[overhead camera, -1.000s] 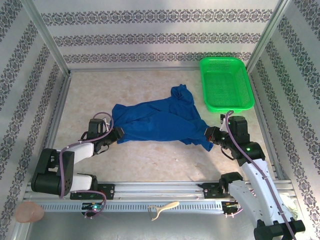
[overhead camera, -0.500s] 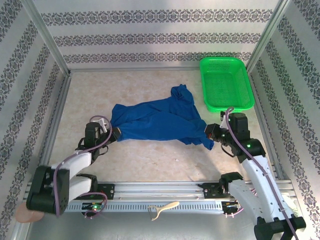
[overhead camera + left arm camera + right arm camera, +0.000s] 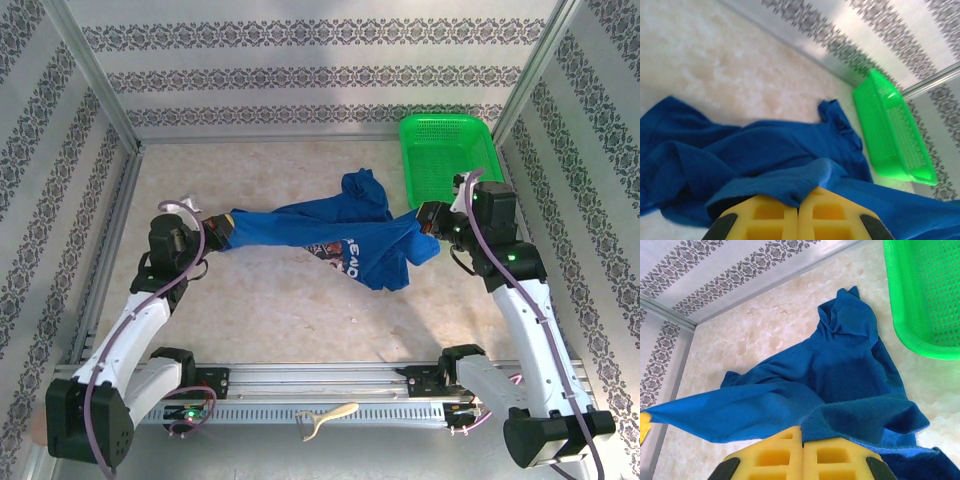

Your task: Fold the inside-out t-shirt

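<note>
The royal-blue inside-out t-shirt (image 3: 320, 228) hangs stretched between both arms above the middle of the table, with white and red lettering (image 3: 345, 252) showing on a drooping flap. My left gripper (image 3: 218, 231) is shut on the shirt's left edge (image 3: 790, 187). My right gripper (image 3: 428, 220) is shut on the shirt's right edge (image 3: 840, 420). In the right wrist view the cloth (image 3: 790, 390) runs in a taut band away to the left. A bunched part (image 3: 362, 192) still rests on the table toward the back.
A green plastic basket (image 3: 450, 160) stands at the back right, close behind my right gripper. Patterned walls and metal rails enclose the table (image 3: 260, 310). A cream tool (image 3: 325, 416) lies on the front rail, and a pinkish round object (image 3: 55, 425) sits at the front left corner.
Both grippers have risen and moved toward the back, lifting the shirt off the table and stretching it. The left gripper closed on the left edge. The lettered flap now hangs in view.
</note>
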Motion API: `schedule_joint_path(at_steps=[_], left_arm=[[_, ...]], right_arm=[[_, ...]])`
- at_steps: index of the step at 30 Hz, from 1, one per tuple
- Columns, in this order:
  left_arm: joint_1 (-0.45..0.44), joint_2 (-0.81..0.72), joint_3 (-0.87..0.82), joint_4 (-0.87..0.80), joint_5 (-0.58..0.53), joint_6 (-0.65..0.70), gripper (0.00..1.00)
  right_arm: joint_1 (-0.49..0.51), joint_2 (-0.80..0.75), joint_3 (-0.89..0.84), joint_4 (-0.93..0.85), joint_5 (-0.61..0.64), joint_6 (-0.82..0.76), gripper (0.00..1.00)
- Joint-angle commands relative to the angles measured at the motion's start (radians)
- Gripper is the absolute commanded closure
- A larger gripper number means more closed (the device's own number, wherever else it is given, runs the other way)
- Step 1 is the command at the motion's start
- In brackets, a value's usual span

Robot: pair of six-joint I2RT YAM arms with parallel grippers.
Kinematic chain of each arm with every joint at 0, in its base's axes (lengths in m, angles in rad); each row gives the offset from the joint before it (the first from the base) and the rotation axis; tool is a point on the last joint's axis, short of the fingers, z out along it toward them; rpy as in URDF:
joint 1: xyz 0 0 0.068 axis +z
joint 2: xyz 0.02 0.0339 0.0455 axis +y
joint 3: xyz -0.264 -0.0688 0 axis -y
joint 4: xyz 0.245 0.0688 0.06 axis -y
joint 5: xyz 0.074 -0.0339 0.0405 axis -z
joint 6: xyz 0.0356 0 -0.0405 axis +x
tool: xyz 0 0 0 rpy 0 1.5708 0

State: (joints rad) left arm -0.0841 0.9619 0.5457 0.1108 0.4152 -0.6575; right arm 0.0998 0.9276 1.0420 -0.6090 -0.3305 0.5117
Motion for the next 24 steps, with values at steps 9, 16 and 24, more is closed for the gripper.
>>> schedule_joint_path(at_steps=[9,16,24], left_arm=[[-0.002,0.384,-0.038,0.268,0.142,-0.014,0.73],[-0.003,0.508,-0.052,0.361,0.156,-0.018,0.6],[-0.004,0.443,-0.133,0.347,0.081,0.038,0.54]], right_arm=[[-0.036,0.026,-0.106,0.061,0.033,-0.046,1.0],[-0.057,0.048,-0.117,0.081,0.019,-0.049,1.0],[-0.068,0.047,-0.117,0.09,0.002,-0.047,1.0]])
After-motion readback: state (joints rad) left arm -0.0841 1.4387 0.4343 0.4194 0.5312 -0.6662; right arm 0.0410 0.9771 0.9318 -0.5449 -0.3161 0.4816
